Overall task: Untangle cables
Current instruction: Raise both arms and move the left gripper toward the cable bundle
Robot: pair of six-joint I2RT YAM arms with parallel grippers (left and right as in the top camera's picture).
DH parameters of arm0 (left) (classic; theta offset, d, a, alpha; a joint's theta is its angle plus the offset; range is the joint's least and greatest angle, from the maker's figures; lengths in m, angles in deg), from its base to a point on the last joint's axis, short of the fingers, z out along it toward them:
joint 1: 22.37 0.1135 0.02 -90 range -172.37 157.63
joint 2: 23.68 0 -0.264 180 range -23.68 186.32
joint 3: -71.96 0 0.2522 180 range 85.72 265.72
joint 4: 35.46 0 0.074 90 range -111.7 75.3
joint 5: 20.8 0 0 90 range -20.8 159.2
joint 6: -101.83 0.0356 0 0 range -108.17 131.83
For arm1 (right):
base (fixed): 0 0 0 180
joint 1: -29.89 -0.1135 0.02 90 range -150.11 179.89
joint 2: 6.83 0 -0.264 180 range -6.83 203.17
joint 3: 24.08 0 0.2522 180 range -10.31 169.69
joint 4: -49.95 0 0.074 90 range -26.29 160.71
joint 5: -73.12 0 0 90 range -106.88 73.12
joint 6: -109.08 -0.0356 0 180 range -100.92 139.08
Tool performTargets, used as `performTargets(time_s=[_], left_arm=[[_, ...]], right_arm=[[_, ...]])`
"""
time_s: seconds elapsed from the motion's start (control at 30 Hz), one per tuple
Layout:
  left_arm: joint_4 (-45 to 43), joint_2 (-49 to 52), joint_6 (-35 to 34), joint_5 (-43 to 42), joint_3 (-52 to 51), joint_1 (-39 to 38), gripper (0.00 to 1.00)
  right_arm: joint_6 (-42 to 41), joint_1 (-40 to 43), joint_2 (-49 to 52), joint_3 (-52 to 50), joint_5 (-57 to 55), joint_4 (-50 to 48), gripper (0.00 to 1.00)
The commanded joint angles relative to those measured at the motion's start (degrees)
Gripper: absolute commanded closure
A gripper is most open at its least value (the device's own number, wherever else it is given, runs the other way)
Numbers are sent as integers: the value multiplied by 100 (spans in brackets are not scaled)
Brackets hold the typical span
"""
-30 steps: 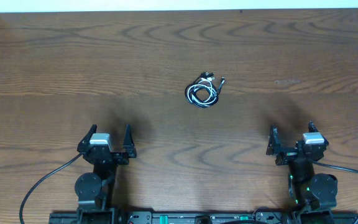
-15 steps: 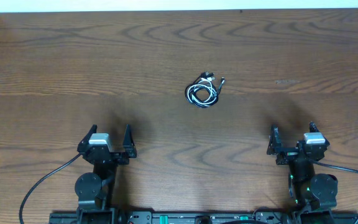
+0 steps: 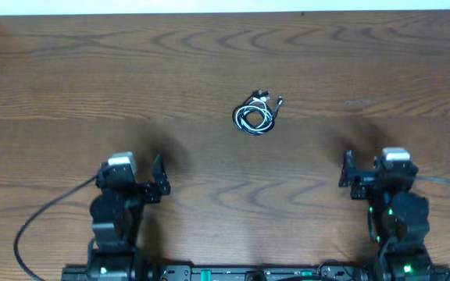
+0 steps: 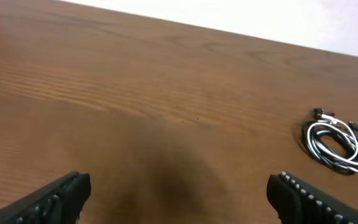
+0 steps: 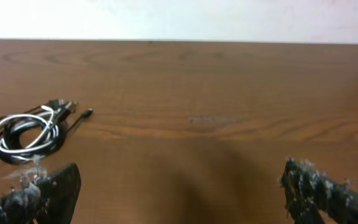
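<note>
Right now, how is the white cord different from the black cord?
The white cord is bright and the black cord is dark against the table. The black cord's plug end stretches out farthest from the coil; the white cord stays mostly looped. Both are thin and wound together in one small bundle.

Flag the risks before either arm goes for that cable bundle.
1. The white cable and black cable lie coiled in one tight loop; a pinch may well take both.
2. The plug ends are tiny, easy to miss.
3. Left gripper and right gripper, both open, could crowd each other there.
</note>
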Motion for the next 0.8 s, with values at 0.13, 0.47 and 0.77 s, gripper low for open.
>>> performTargets(time_s=[0.13,0.47,0.77], left_arm=[[306,2002,-44,-28,1443,20,5],[2514,4142,-129,-922,3912,20,5],[3558,4343,-162,-494,4266,24,5]], right_arm=[[-79,-28,1797,1075,-28,48,1],[-72,-26,3926,2752,197,1357,1],[151,-28,4712,3609,702,2122,1]])
